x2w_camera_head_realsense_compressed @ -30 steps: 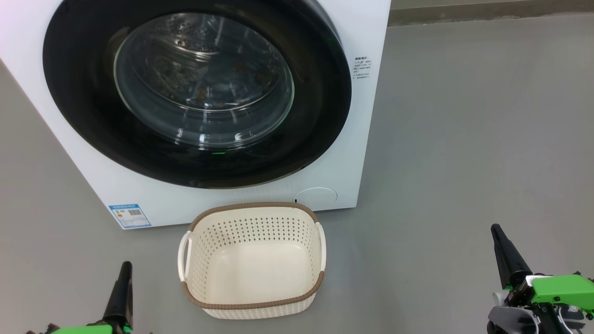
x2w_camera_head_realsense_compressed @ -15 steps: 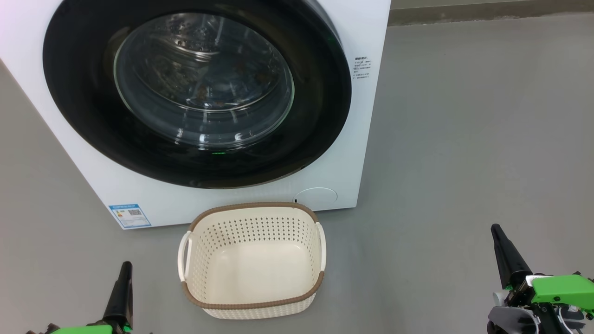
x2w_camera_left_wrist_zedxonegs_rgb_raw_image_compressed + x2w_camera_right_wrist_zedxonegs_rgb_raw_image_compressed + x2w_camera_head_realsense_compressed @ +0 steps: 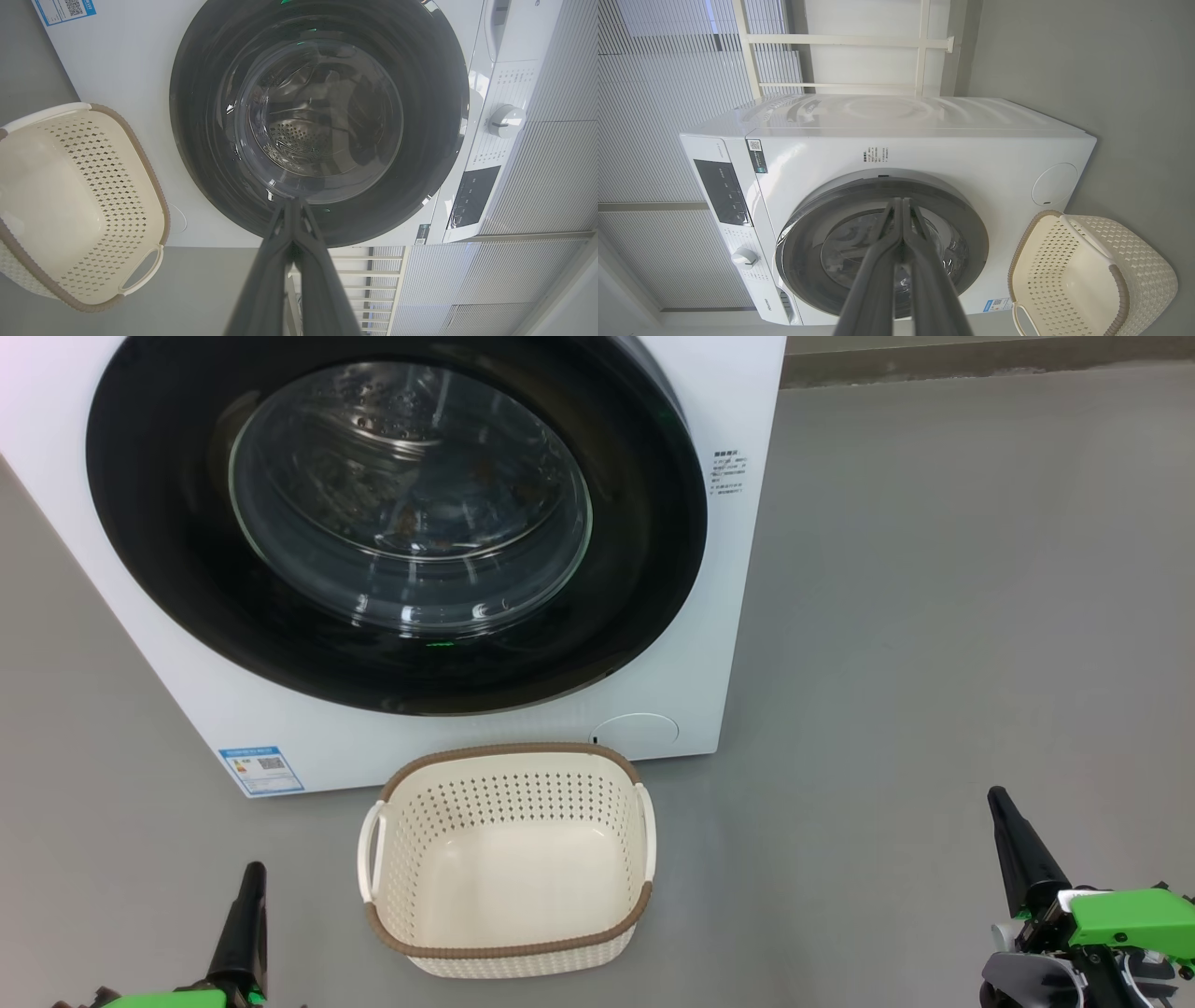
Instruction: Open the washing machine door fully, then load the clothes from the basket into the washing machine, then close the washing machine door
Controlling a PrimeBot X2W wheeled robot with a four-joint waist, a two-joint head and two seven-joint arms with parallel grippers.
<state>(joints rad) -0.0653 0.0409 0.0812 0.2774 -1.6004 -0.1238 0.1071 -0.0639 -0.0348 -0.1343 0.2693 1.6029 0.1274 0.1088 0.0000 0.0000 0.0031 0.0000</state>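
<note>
Head view: the washing machine door is up at 11 o'clock, big & black. It looks shut flat on the washing machine. The basket sits on the floor at 6 o'clock, just in front of the machine, w/ nothing in it. Thru the glass I see pale stuff w/ orange-brown spots, prob. the clothes, so they look to be inside. Left gripper at 7 o'clock & right gripper at 4 o'clock are both pinched tight. They hold nothing & are well away from door & basket.

So I think the job is at its last bit: make sure the door is really closed. Look all round the door edge for a gap; I can't tell from here if it has clicked shut. If it needs a push, use closed fingertips on the black ring, not the bulgy glass. Push on the side that swings (can't tell which). Go slow & straight. Reach past the basket, don't bump it. No cloth should peek out at the edge.
</note>
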